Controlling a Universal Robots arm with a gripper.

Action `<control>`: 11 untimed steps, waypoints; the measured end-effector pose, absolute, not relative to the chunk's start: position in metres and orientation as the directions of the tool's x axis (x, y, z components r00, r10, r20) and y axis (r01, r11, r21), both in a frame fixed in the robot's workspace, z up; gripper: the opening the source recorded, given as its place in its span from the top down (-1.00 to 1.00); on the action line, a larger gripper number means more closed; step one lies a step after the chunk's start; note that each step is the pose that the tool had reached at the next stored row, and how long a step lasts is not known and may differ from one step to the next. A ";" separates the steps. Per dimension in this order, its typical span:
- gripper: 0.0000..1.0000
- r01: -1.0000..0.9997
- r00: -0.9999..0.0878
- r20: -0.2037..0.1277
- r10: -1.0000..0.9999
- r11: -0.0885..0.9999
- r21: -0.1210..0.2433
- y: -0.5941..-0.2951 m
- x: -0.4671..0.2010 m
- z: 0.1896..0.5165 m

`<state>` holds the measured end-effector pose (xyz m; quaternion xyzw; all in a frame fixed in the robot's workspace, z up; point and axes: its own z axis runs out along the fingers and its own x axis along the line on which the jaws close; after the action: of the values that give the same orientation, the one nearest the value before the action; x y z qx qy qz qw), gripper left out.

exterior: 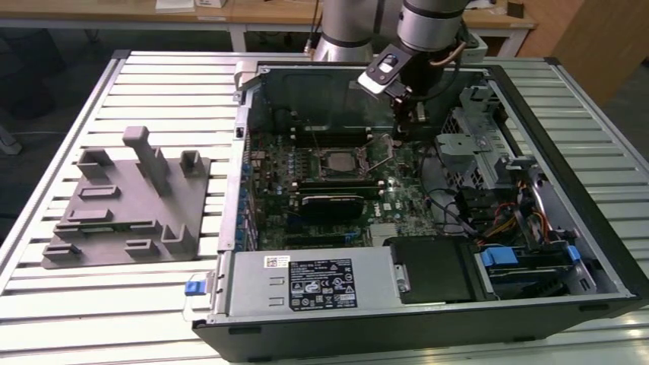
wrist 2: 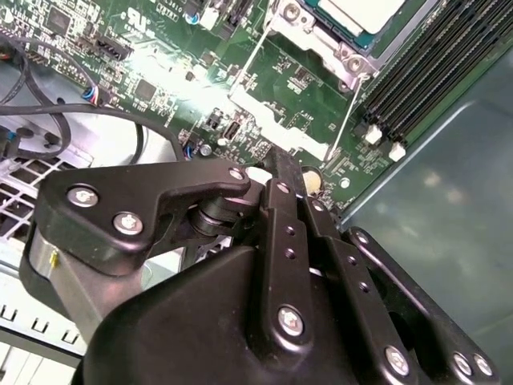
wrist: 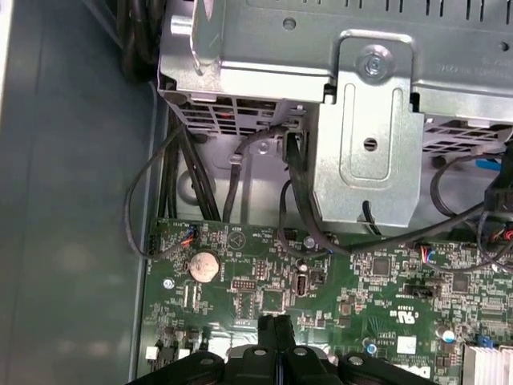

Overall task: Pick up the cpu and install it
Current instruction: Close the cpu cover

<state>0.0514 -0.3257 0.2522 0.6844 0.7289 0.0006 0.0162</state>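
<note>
Pincer (wrist: 276,333) closed, fingers pressed together, nothing between them. Tips low over motherboard (wrist: 345,273) inside computer case (exterior: 304,91).

Cpu (wrist 2: 357,10) lies in socket (wrist 2: 321,50), not held.

From pincer: cpu near, just beyond tips, past thin lever (wrist 2: 346,112); no contact. In exterior view, cpu toward exterior view's left of pincer.

Chip square, no long axis; edges run parallel to memory slots (wrist 2: 425,72).

Judgement: lever seems unlatched, socket not clamped yet.

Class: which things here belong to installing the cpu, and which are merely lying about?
Job: silvery square cpu, metal socket frame with thin lever, black gripper.
Lying about: grey plastic tray with posts, round silver coin battery.
</note>
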 end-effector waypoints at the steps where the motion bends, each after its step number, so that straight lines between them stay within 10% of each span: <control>1: 0.79 0.998 -0.063 -0.023 0.998 0.063 0.023 -0.325 0.052 0.252; 11: 0.79 0.998 -0.063 -0.023 0.998 0.064 0.023 -0.325 0.055 0.245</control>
<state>0.0549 -0.3246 0.2447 0.6843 0.7291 0.0006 0.0161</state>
